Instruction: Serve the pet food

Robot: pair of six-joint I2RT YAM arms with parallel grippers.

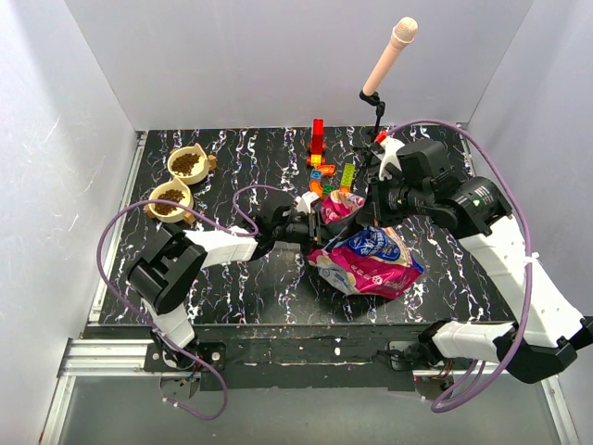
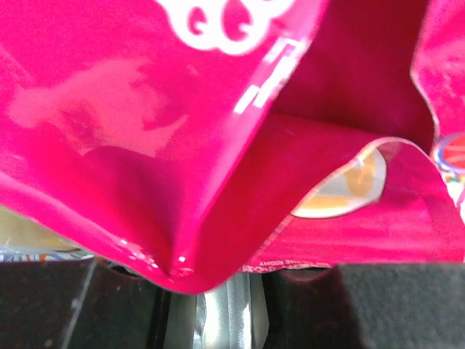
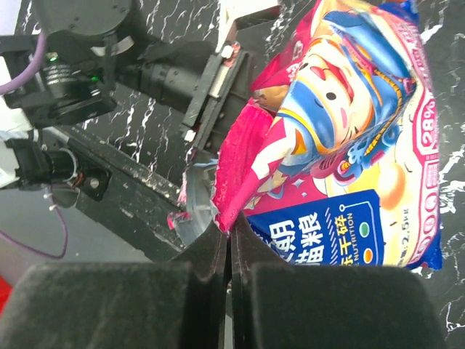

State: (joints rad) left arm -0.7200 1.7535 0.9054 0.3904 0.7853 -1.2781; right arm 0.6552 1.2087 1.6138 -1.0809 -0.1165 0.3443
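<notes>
Mid-table: pet food bag (image 1: 371, 261) slumped, top end raised | right gripper (image 3: 230, 236) clamped tight on its pink top edge | left gripper (image 1: 312, 220) pinching the mouth fold opposite, silver lining between its pads | kibble (image 1: 186, 164) sits in two tan bowls (image 1: 202, 152) far left, well apart from bag

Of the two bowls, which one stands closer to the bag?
The front bowl, lower in the top view, is closer to the bag. The other bowl stands behind it, farther from the bag.
</notes>
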